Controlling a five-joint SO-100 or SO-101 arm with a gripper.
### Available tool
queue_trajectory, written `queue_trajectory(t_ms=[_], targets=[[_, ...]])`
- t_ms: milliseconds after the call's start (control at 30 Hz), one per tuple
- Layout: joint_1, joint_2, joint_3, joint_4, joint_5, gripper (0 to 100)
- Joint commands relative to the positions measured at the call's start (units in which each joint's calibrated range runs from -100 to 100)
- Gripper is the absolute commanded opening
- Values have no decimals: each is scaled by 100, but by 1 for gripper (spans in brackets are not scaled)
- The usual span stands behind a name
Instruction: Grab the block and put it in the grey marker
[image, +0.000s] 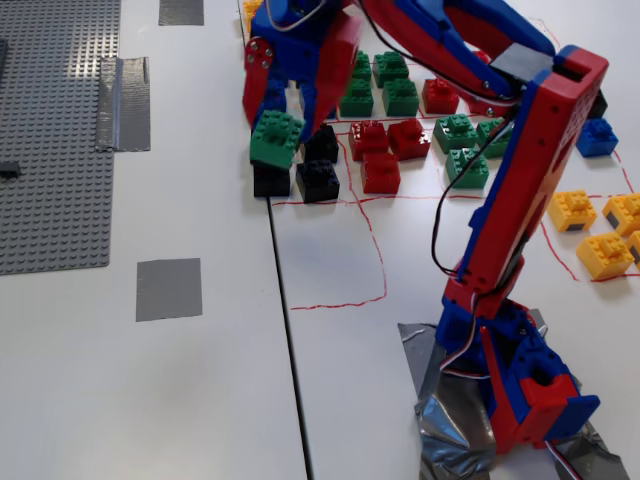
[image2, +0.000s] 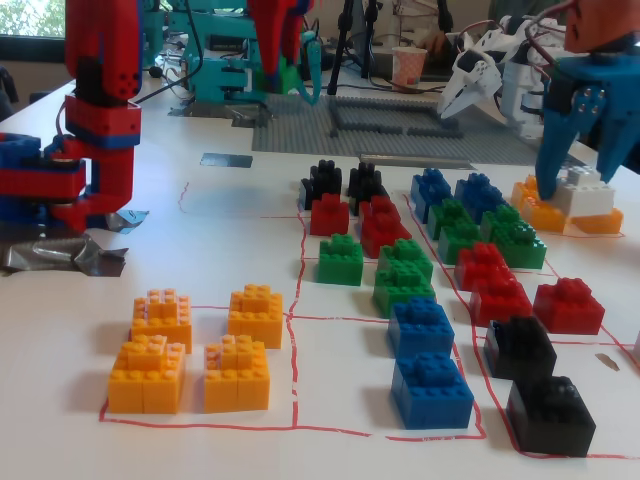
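Tool (image: 283, 128) pinching the green block (image: 276, 137) by its side walls, above the black bricks (image: 298, 176) (rigid, light, smooth plastic, likely slippery). Grey marker (image: 168, 289) lies at seven o'clock from the block; the tabletop (image: 200, 400) between appears open.

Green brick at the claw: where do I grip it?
Pinch the green brick by two opposite smooth side walls, coming straight down, as the claw seems to now. Its studded top gives no flat hold, and black bricks crowd any sideways approach.
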Motion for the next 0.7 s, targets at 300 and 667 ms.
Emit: queue_trajectory(t_ms=[300, 667], targets=[[-838, 455, 554, -917, -225, 0], [-1358, 1140, 618, -1794, -606, 0]])
